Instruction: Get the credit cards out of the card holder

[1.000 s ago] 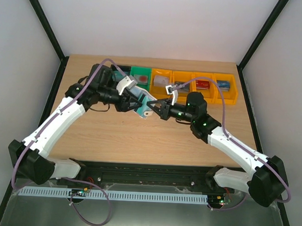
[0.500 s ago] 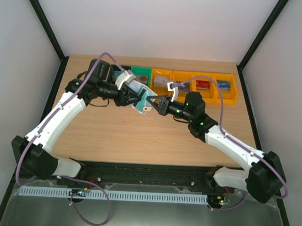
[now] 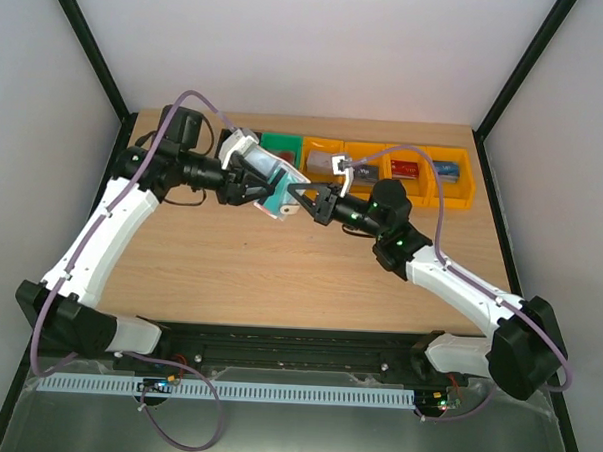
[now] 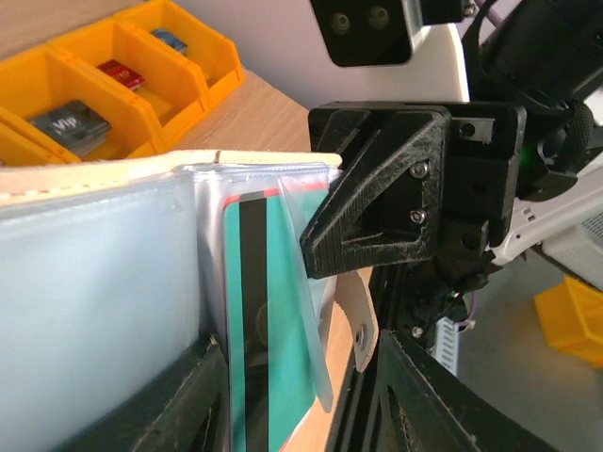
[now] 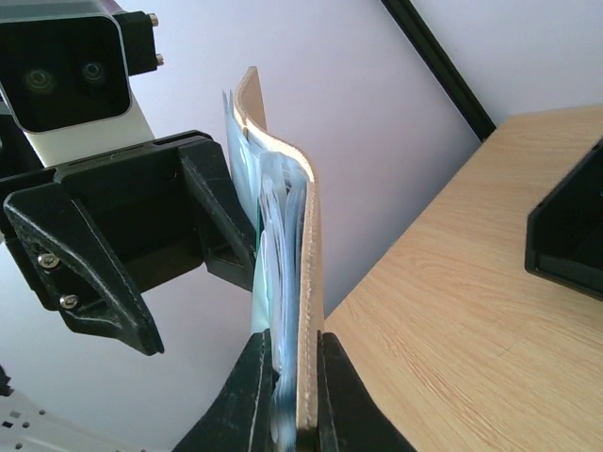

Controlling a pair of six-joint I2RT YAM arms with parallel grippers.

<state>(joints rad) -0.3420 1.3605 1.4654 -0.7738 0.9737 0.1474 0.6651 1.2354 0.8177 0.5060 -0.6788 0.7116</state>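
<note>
Above the tabletop [image 3: 279, 275], left fingers [image 5: 212, 226] sit part open around the card holder [image 5: 309, 282]; right fingers [image 5: 247, 395] pinch shut on its edge (sleeve and cover together). Recommend regripping teal card [image 4: 273, 320] alone.

This is a robotics lab test cell. A wooden table [image 3: 279, 275] is boxed in by plain white panels [image 3: 309, 46] on black frame posts [image 3: 87, 51]. A cabled left arm [image 3: 101, 239] and right arm [image 3: 459, 290] are bolted at the table's near edge, and plastic sorting bins [image 3: 458, 196] line its far edge.

"VIP" on grey card [image 4: 73, 125], in orange bin [image 4: 28, 75], no other txt
</note>
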